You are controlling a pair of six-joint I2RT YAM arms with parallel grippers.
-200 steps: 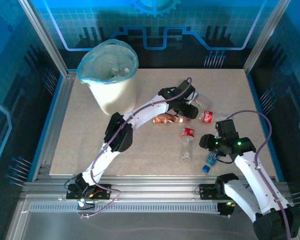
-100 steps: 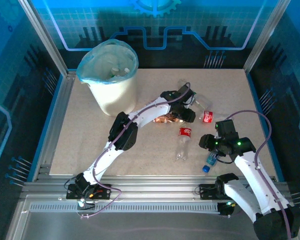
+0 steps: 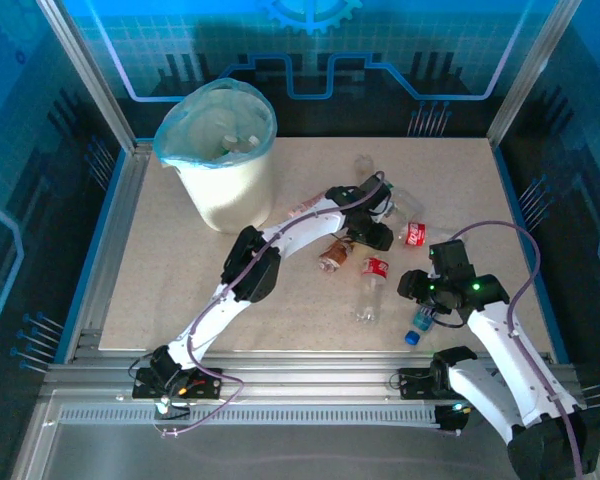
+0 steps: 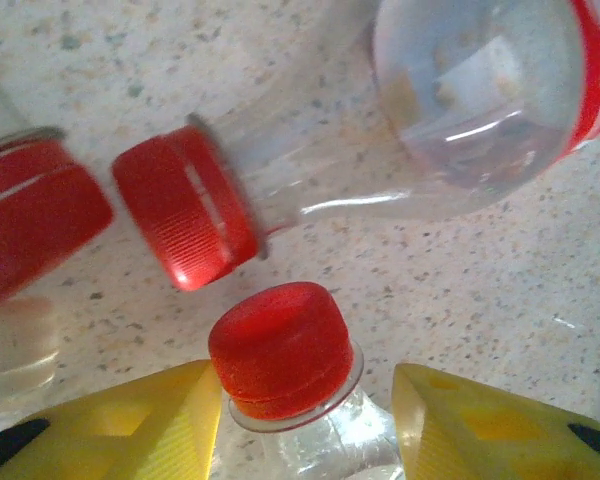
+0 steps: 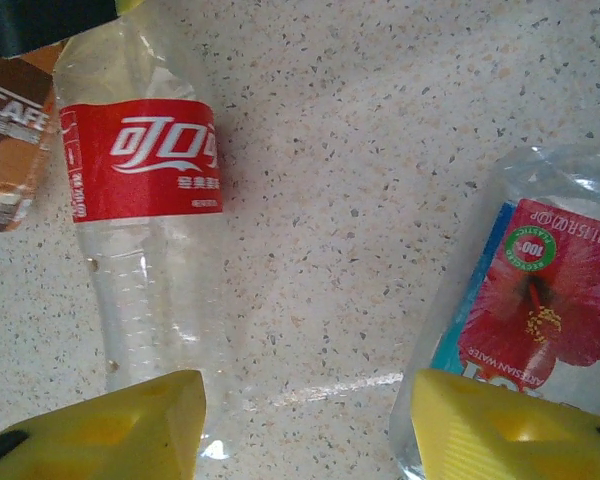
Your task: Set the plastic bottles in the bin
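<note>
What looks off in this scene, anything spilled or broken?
No spill or break is visible. Several bottles lie on their sides in a loose cluster right of centre on the table. The red-labelled bottle looks slightly crumpled near its upper end. The bin stands upright.

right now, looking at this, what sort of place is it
Probably a robot test cell or lab booth, not a home: a speckled table framed by metal rails, blue panels printed with circuit lines behind it, and a lined bin set out for loose bottles.
</note>
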